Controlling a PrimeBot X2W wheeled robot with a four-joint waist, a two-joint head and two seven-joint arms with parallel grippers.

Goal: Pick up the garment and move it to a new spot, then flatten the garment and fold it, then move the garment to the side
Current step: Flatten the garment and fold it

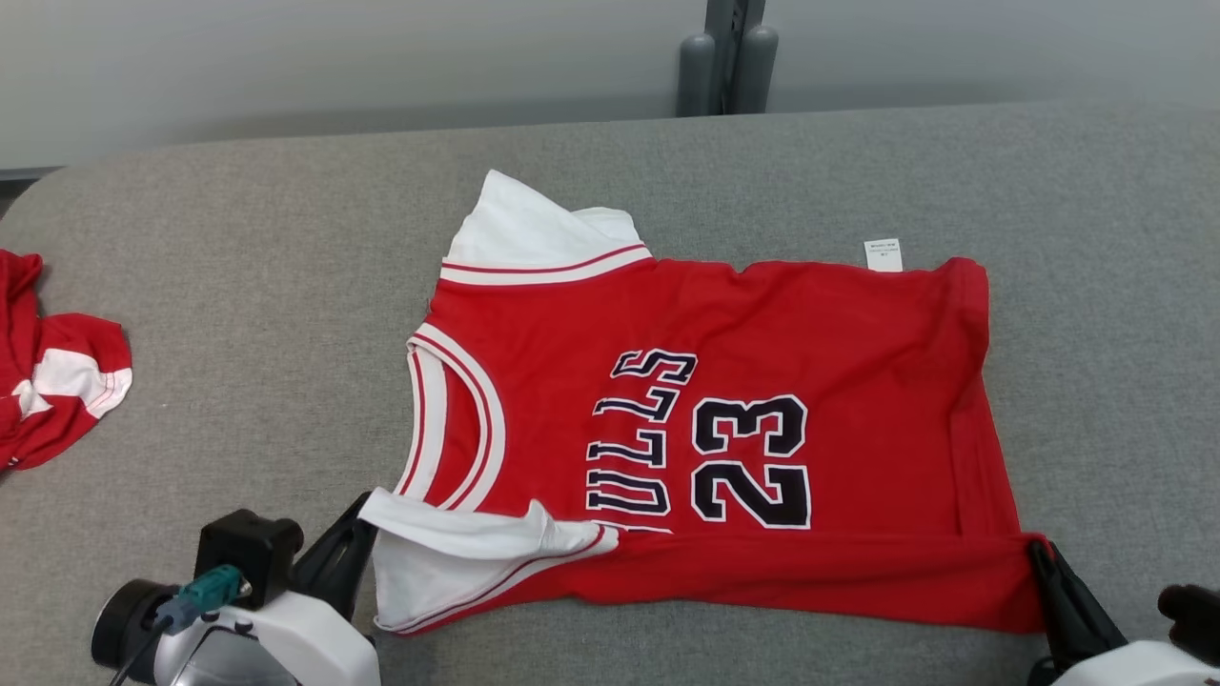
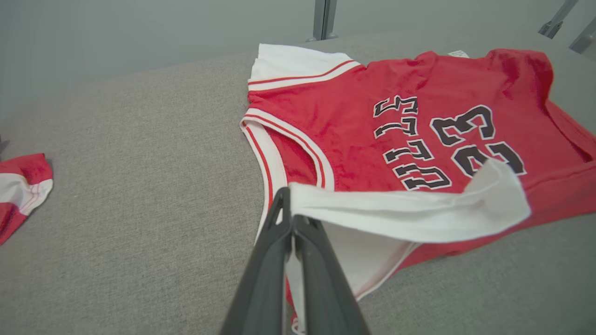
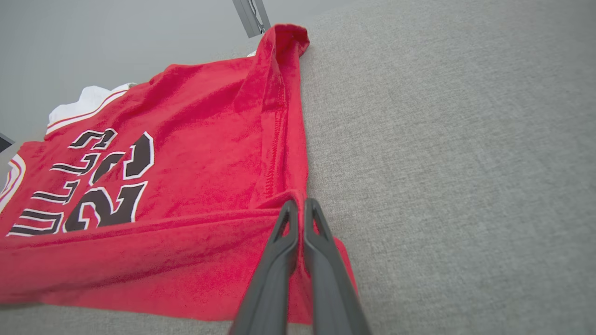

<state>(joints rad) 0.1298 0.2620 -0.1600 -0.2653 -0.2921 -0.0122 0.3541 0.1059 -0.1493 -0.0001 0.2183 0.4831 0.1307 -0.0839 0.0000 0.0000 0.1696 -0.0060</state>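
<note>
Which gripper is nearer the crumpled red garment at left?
Left. The left gripper pinches the jersey sleeve nearest the crumpled garment; the right gripper pinches the far hem.

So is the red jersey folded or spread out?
The jersey lies mostly flat; left gripper and right gripper pinch its near edge, curled over.

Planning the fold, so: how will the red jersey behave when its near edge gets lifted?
Probably floppy: the jersey sags between the left hand and right hand, both shut on it. Likely light, being thin and creased. It may drag on the coarse grey tabletop.
</note>
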